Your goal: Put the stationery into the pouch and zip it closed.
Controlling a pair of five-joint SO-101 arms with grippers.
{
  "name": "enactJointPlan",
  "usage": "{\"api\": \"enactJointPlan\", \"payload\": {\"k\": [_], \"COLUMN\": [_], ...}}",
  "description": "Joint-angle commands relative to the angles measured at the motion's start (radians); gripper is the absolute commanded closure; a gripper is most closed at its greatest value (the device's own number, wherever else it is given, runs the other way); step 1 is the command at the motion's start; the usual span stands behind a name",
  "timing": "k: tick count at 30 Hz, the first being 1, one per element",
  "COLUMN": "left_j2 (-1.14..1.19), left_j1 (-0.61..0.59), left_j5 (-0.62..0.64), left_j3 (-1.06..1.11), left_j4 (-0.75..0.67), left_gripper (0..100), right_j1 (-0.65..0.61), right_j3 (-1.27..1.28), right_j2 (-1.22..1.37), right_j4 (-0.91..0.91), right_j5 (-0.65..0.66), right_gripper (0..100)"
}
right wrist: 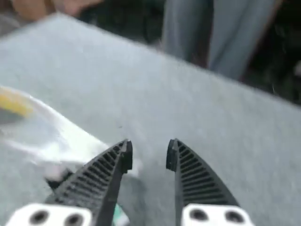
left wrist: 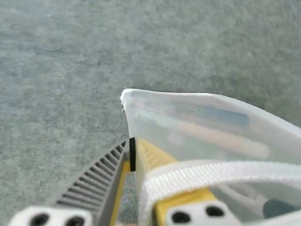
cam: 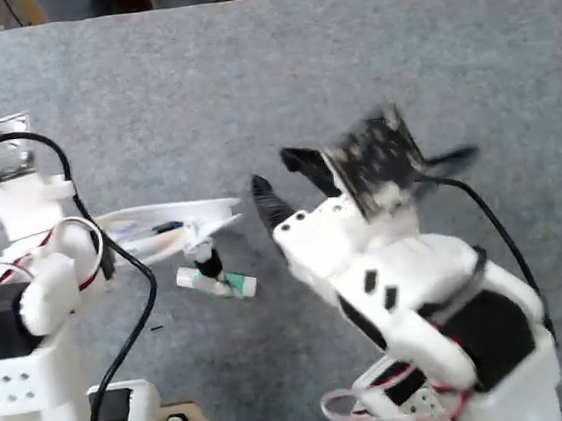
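A translucent white pouch (cam: 162, 223) hangs just above the grey table at the left. My left gripper (left wrist: 131, 150) is shut on one end of it, the pouch wall (left wrist: 197, 127) pinched between the grey finger and the yellow one. Through the wall I see several pens, blurred. A white marker with a green band lies on the table just under the pouch's near edge. My right gripper (cam: 269, 169) stands open to the right of the pouch's free end, nothing between its fingers (right wrist: 148, 153). The pouch (right wrist: 56, 132) shows beside it.
Grey felt covers the table (cam: 365, 51), with bare room at the back and far right. The arms' white bases (cam: 39, 397) stand at the near edge. A person's legs (right wrist: 211, 33) stand behind the table's far edge.
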Motion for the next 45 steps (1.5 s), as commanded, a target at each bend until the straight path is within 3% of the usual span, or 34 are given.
{"api": "enactJointPlan", "payload": {"k": [1, 12, 27, 45], "left_j2": [-0.003, -0.012, -0.012, -0.012], "left_j1": [-0.082, -0.199, -0.341, -0.355], "left_j5": [0.018, 0.026, 0.018, 0.018], "left_j3": [-0.093, -0.105, -0.107, -0.107], "left_j4": [0.003, 0.009, -0.021, -0.021], "left_gripper": [97, 97, 97, 97], "right_j1": [0.061, -0.048, -0.253, -0.301], "right_j3": [0.076, 0.173, -0.008, -0.295], "right_j2": [0.028, 0.400, 0.905, 1.227], "right_j4": [0.044, 0.164, 0.163, 0.109], "right_j5": [0.049, 0.399, 0.402, 0.358], "right_gripper": [86.1, 86.1, 86.3, 86.4]}}
